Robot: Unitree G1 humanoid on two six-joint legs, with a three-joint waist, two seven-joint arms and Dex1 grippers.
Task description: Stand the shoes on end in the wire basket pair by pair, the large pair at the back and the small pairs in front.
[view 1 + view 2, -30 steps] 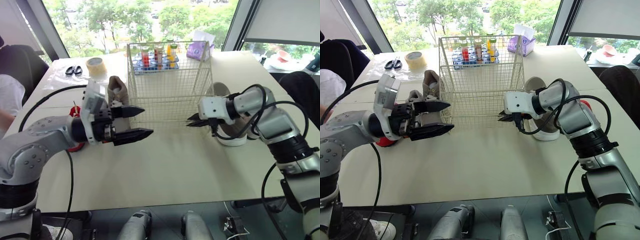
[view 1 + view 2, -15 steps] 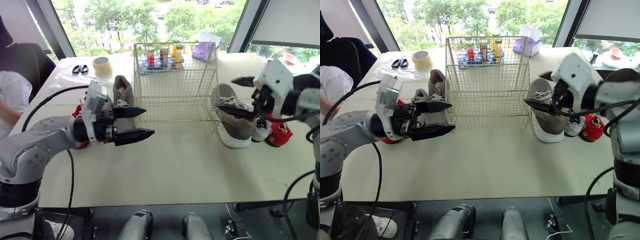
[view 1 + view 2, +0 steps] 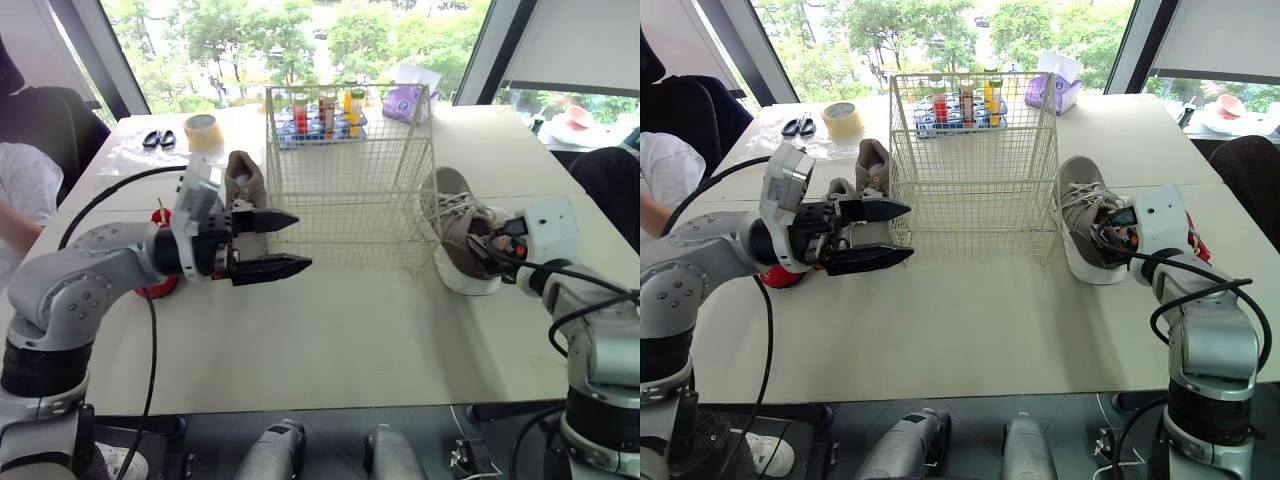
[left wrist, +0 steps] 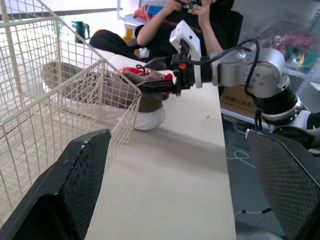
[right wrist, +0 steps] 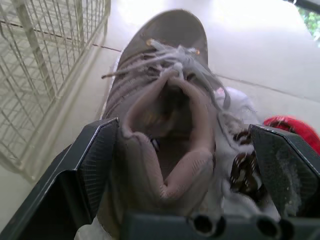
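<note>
Wire basket [image 3: 345, 200] toward worktop's far edge. Right gripper [image 3: 1112, 228], jaws wide, astride collar of large taupe shoe [image 3: 1078, 200] just beside basket, toward right edge. Left gripper [image 3: 303, 240], jaws wide, hovers by second taupe shoe [image 3: 243, 180] on basket's left-edge side.

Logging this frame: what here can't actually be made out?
Small shoes: in the head views, hidden behind the right gripper and large shoe; their number is unclear.
Red object: head views, mostly under the left arm; unidentifiable.
Second large shoe: lower part hidden behind the left gripper.
Right wrist view: whether the open fingers touch the large shoe is unclear.
</note>
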